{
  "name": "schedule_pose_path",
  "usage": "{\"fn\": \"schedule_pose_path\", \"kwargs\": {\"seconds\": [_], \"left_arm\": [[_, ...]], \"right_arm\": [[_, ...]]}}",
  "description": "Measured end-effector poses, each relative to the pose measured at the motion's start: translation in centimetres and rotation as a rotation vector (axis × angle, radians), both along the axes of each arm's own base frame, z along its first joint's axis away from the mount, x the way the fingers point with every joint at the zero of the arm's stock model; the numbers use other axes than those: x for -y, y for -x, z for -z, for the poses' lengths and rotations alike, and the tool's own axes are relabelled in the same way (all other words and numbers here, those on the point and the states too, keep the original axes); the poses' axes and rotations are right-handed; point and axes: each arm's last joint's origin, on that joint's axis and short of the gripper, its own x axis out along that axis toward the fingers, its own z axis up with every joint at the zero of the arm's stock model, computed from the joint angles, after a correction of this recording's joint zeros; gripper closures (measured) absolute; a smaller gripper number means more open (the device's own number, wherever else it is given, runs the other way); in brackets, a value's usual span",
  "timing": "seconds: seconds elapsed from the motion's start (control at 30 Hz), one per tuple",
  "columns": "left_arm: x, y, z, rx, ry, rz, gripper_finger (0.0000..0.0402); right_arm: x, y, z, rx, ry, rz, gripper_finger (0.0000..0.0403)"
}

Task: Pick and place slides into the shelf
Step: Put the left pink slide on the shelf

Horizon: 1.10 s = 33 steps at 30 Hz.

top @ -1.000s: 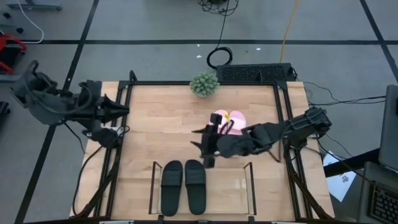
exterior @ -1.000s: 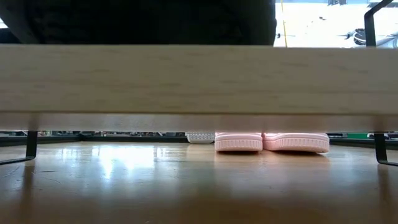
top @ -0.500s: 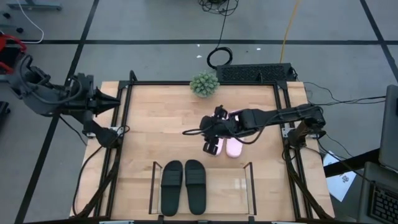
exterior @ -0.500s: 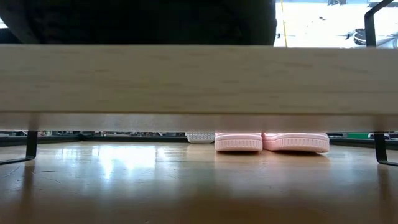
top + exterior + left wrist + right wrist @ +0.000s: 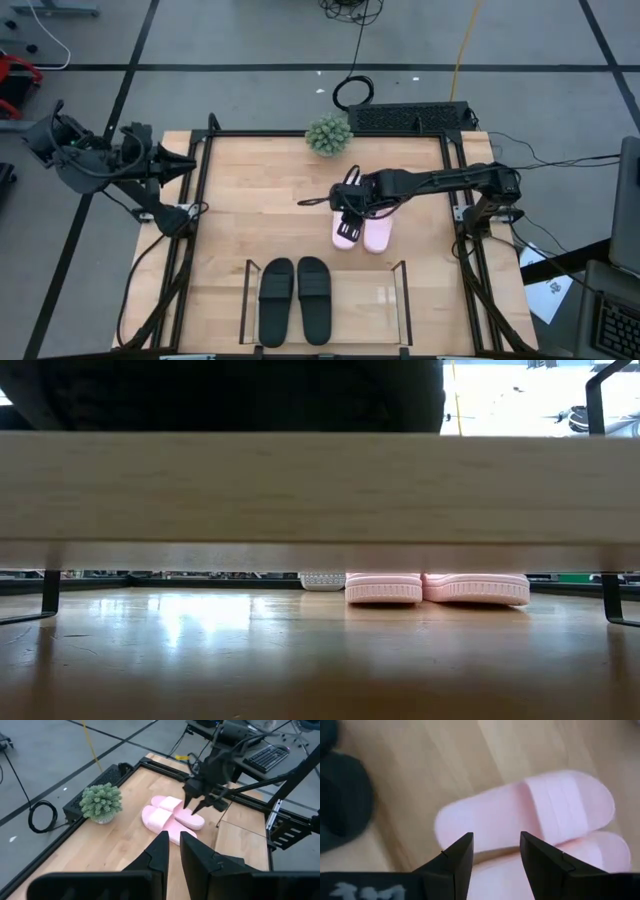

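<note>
Hovering right claw (image 5: 345, 205), open, empty, over pink slides (image 5: 364, 233); left claw (image 5: 188, 166) near-closed, empty; plant (image 5: 328, 135) behind

Wood table (image 5: 250, 215): pink slides (image 5: 362, 232), plant (image 5: 328, 135), shelf (image 5: 325, 318).

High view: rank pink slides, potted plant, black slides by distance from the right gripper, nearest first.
1. pink slides: directly beneath the right gripper, mid-table.
2. potted plant: at the table's far edge, beyond the gripper.
3. black slides: in the shelf at the near edge, left half.
</note>
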Motion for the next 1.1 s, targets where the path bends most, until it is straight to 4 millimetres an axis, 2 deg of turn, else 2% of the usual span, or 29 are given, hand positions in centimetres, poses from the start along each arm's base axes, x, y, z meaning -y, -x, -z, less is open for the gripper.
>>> {"fn": "schedule_pose_path", "kwargs": {"seconds": [0.17,0.33,0.87,1.1], "left_arm": [[0.0,0.0,0.0,-0.001,-0.001,0.000,0.0355],[0.0,0.0,0.0,-0.001,-0.001,0.000,0.0355],[0.0,0.0,0.0,0.010,-0.016,-0.020,0.0355],[-0.1,0.0,0.0,0.014,-0.020,-0.026,0.0355]], "right_arm": [[1.2,0.3,2.2,-0.040,-0.068,0.004,0.0250],[2.0,1.0,3.9,-0.100,-0.064,0.018,0.0250],[4.1,1.8,6.0,-0.140,-0.046,0.041,0.0250],[4.5,2.1,6.6,-0.167,0.049,0.051,0.0250]]}}
